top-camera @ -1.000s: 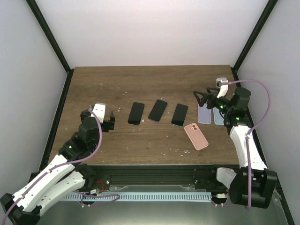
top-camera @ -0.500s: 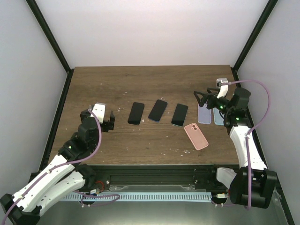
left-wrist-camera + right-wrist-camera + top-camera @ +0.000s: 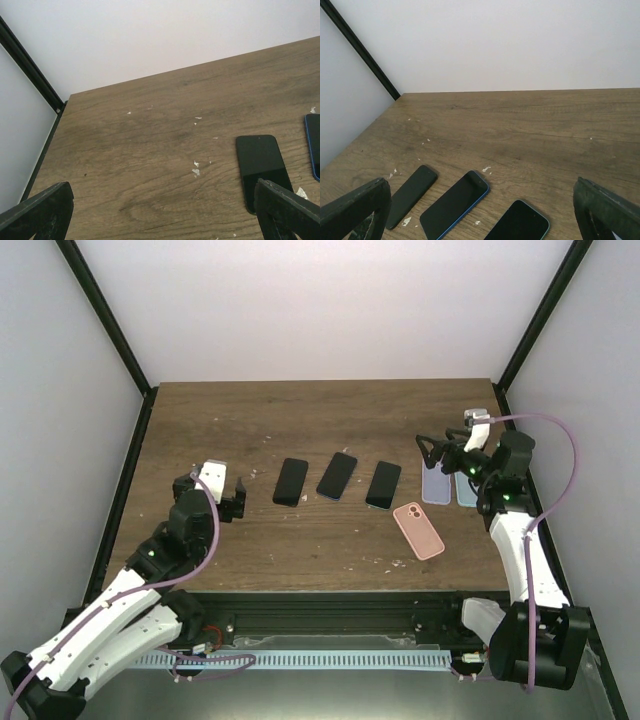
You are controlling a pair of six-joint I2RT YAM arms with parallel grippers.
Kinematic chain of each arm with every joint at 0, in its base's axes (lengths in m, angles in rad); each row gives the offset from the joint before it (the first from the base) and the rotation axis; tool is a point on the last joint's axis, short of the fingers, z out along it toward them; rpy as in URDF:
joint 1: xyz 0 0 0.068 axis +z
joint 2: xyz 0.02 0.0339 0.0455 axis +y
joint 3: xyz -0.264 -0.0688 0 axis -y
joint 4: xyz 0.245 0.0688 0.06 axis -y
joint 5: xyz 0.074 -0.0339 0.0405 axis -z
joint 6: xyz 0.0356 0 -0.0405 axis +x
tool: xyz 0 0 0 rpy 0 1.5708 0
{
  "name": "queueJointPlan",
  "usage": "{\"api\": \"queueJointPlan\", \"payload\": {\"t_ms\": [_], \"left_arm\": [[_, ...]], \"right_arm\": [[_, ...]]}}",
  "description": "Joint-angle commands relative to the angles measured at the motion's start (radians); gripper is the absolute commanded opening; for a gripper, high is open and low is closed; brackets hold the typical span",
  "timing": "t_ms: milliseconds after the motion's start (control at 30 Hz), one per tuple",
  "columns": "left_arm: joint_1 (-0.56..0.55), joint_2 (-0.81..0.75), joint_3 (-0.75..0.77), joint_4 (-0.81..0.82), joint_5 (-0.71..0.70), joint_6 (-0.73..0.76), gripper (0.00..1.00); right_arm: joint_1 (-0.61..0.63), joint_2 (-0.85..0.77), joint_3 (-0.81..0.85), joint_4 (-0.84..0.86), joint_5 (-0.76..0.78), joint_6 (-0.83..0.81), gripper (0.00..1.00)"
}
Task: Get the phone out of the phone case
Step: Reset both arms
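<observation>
Three phones lie screen-up in a row mid-table: a black one (image 3: 291,481), a blue-edged one (image 3: 337,475) and a teal-edged one (image 3: 383,485). A pink case (image 3: 418,530) lies back-up, nearer than them on the right; I cannot tell if a phone is inside. My left gripper (image 3: 213,485) is open and empty, left of the black phone (image 3: 262,170). My right gripper (image 3: 433,445) is open and empty, above the cases at the right, facing the black (image 3: 412,194), blue-edged (image 3: 454,204) and teal-edged (image 3: 517,222) phones.
A lavender case (image 3: 436,483) and a light blue case (image 3: 466,490) lie side by side under my right wrist near the right edge. Small white flecks (image 3: 195,168) dot the wooden table (image 3: 300,420). White walls with black corner posts enclose the table.
My right gripper has drifted slightly to the right. The left arm and the phones and cases have not visibly moved.
</observation>
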Motion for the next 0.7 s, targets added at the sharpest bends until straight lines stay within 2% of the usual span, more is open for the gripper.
{"api": "queueJointPlan", "payload": {"t_ms": [0, 500, 533, 600, 667], "left_arm": [[0.004, 0.002, -0.011, 0.014, 0.002, 0.002, 1.0], [0.004, 0.011, 0.001, 0.018, 0.004, -0.021, 1.0], [0.003, 0.009, 0.009, 0.031, -0.019, -0.049, 1.0], [-0.011, 0.016, 0.026, 0.104, -0.201, -0.2, 1.0], [-0.021, 0.057, 0.098, -0.005, -0.274, -0.298, 1.0]], "right_arm": [[-0.011, -0.014, -0.005, 0.018, 0.018, -0.002, 1.0], [-0.011, -0.018, -0.003, 0.017, 0.024, 0.002, 1.0], [-0.011, -0.021, -0.003, 0.018, 0.027, 0.003, 1.0], [-0.01, -0.032, -0.005, 0.021, 0.026, 0.009, 1.0], [-0.011, -0.038, -0.007, 0.024, 0.025, 0.009, 1.0]]}}
